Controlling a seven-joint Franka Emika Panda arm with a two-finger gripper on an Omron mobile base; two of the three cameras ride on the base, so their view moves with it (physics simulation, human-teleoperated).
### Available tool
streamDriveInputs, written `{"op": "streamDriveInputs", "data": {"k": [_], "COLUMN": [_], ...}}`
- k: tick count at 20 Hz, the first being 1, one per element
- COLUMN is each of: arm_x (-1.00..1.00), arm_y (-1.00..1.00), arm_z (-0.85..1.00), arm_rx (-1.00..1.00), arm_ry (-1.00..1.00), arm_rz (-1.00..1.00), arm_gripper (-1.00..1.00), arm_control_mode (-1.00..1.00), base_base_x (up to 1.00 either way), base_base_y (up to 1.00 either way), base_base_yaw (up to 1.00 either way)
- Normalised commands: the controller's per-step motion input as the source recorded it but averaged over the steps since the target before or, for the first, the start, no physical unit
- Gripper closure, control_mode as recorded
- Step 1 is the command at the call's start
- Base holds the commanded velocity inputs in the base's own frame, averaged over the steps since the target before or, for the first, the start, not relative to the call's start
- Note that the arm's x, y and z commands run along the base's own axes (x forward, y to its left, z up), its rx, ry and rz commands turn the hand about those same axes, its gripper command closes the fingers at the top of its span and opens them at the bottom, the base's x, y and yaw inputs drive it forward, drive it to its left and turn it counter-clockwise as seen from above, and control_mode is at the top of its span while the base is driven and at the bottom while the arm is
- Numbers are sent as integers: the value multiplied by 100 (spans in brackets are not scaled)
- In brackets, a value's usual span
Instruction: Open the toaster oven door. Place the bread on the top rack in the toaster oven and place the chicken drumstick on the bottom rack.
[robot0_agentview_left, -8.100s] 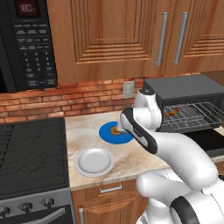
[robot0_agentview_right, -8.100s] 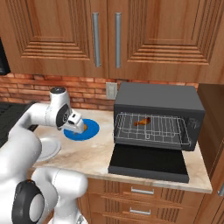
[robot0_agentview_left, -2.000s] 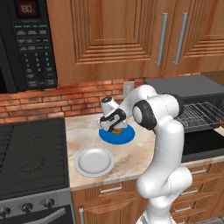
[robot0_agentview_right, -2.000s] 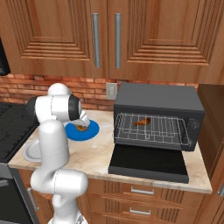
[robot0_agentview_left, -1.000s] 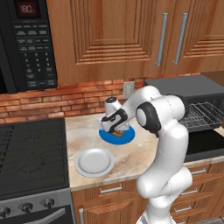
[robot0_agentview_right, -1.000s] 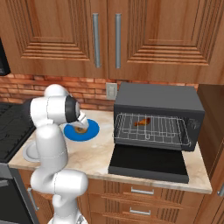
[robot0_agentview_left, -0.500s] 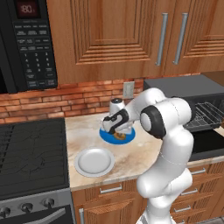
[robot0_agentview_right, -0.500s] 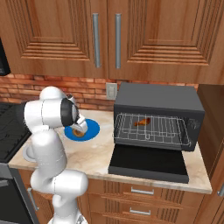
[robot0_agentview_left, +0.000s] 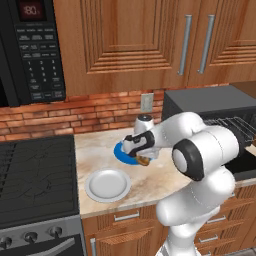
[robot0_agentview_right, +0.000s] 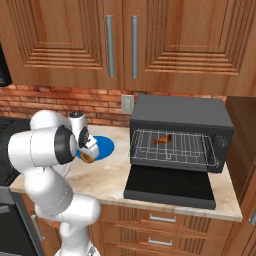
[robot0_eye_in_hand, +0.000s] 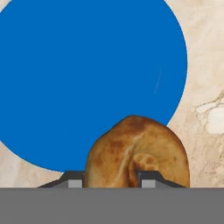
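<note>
Hand view, golden-brown rounded bread with darker toasted patches, clamped in gripper, over blue plate

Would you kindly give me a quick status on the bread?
Gripper shut on bread, over blue plate edge. Oven door open, drumstick on a rack. Path looks clear.

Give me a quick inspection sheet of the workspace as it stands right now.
Surface: beige marbled stone counter.
Job's things: dark grey boxy toaster oven, its door folded down; reddish-brown chicken drumstick on a wire rack inside; round golden-brown bread between the pincer tips.
Clutter: round blue plate; round white plate.
Grippers: pincer shut on the bread, over the blue plate's edge.
Cables: nothing seen.
Surroundings: black microwave, black stovetop, wooden cabinets, brick backsplash.
</note>
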Motion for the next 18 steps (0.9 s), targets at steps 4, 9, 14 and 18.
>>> {"op": "streamDriveInputs", "data": {"k": [4, 9, 14, 18], "arm_x": [-47, -54, -58, -57], "arm_y": [-23, -20, -22, -26], "arm_z": [47, 52, 52, 54], "arm_rx": [2, 0, 1, 1], "arm_ry": [0, 0, 0, -1], "arm_rz": [0, 0, 0, 0], "arm_gripper": [100, 100, 100, 100], "arm_control_mode": [-100, -100, -100, -100], "base_base_x": [0, 0, 0, 0], "base_base_y": [0, 0, 0, 0], "base_base_yaw": [0, 0, 0, 0]}}
